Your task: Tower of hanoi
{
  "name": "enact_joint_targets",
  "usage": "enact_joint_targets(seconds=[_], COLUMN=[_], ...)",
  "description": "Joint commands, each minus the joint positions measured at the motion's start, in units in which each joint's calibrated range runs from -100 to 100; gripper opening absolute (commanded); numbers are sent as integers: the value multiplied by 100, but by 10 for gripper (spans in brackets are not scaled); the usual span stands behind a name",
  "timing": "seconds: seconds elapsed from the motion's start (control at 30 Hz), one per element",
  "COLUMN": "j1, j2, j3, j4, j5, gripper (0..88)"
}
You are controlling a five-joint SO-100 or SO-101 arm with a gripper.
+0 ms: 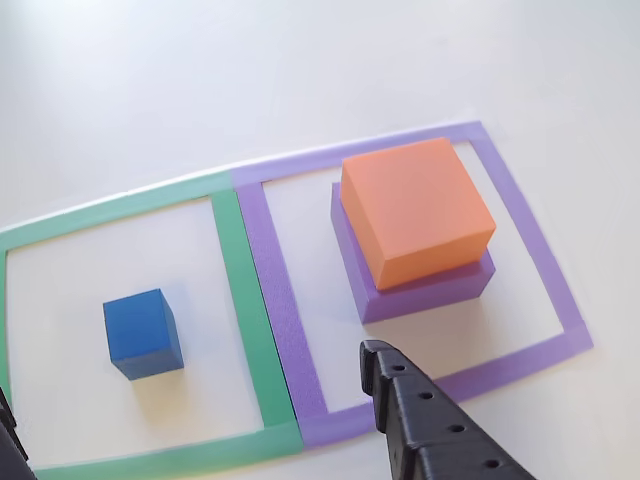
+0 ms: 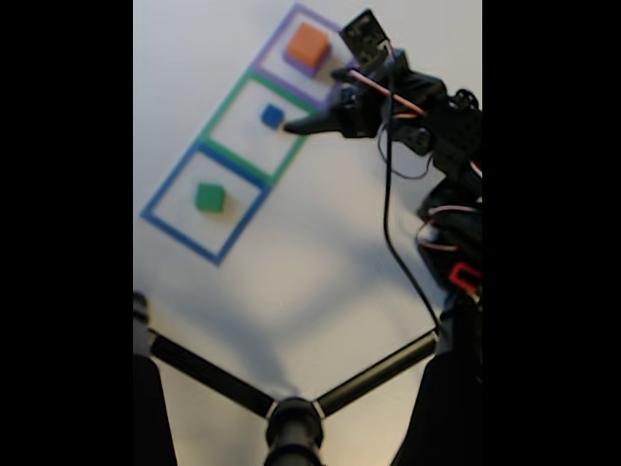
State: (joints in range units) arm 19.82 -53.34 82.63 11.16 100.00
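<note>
Matte plastic blocks of stepped size make up the tower, spread over three taped squares on a pale tabletop (image 1: 150, 90). Blue cube (image 1: 143, 333) sits alone inside the green outline (image 1: 243, 290); orange block (image 1: 415, 210) rests squarely on the flat purple block (image 1: 425, 292) inside the purple outline (image 1: 280, 310); green block (image 2: 210, 197) stands alone in the blue outline (image 2: 179, 228), seen in the fixed view. Judged from their crisp edges and dull finish, the blocks are light, rigid and not fragile, with enough surface friction for a plain pinch on two opposite vertical faces. The blue cube offers four free sides; the orange block overhangs nothing, yet its lower rim lies close to the purple block's top, so a hold high on its side faces looks safer than one near the seam, where the purple block could be dragged along. The purple block, wide and low, would be the hardest to span. Tool (image 1: 190, 400) hovers above the tape line between the green and purple outlines, one black finger (image 1: 420, 420) entering from the bottom edge of the other view and a second part just showing at the lower left corner; the wide gap between them suggests spread jaws holding nothing. Open tabletop surrounds the outlines on every side, and the blocks in each outline stand well apart from those in the others, leaving free room for descent and lateral travel; a black tripod (image 2: 291, 413) stands near the arm's base, well away from the blocks.
</note>
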Motion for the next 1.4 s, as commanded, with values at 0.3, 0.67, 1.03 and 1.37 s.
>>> enact_joint_targets(seconds=[0.3,0.67,1.03,1.37], j1=[-232,-461,-743,-804], j2=[2233,3676,5102,5631], j3=[138,56,-553,-653], j4=[-2982,-4512,-5540,-5912], j5=[0,0,0,0], gripper=[445,444,417,373])
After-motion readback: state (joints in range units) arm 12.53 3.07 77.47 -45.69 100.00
